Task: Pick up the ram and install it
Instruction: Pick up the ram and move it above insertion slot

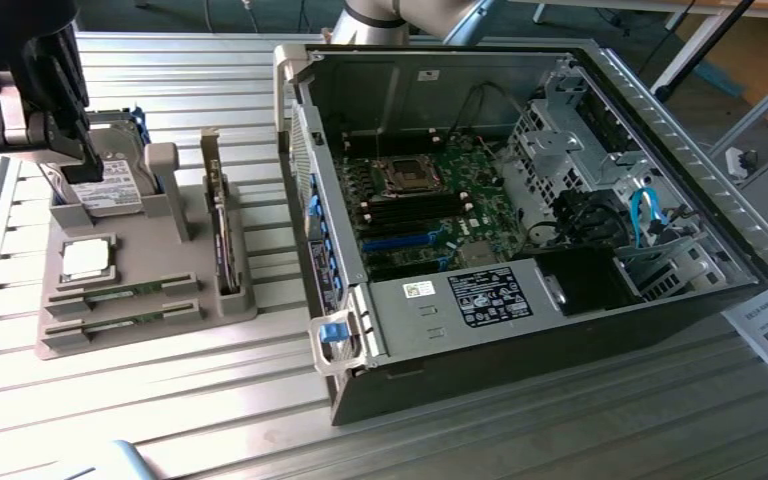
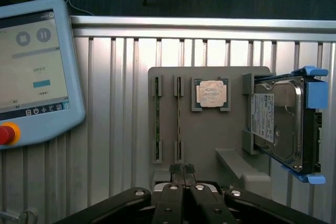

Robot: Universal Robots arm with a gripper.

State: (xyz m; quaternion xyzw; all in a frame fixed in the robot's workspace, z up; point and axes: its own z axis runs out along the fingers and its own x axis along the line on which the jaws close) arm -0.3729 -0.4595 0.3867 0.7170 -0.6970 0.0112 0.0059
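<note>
Two ram sticks stand on edge in the slots of a grey holder point(image 2: 205, 129): one ram stick point(image 2: 157, 116) and a second point(image 2: 179, 119) beside it. In the exterior view the ram sticks point(image 1: 124, 293) lie along the holder's point(image 1: 157, 270) near side. My gripper point(image 2: 182, 170) hovers above the holder with its fingers pressed together and nothing between them. In the exterior view the gripper point(image 1: 88, 168) hangs over the holder's far end, close to the hard drive. The open computer case point(image 1: 518, 200) shows the motherboard with its memory slots point(image 1: 411, 212).
A square silver processor point(image 2: 212, 94) lies in a recess of the holder. A hard drive point(image 2: 278, 121) in a blue bracket stands at one end. A teach pendant point(image 2: 31, 72) rests on the slatted metal table point(image 2: 115, 103). A card point(image 1: 224, 235) stands upright in the holder.
</note>
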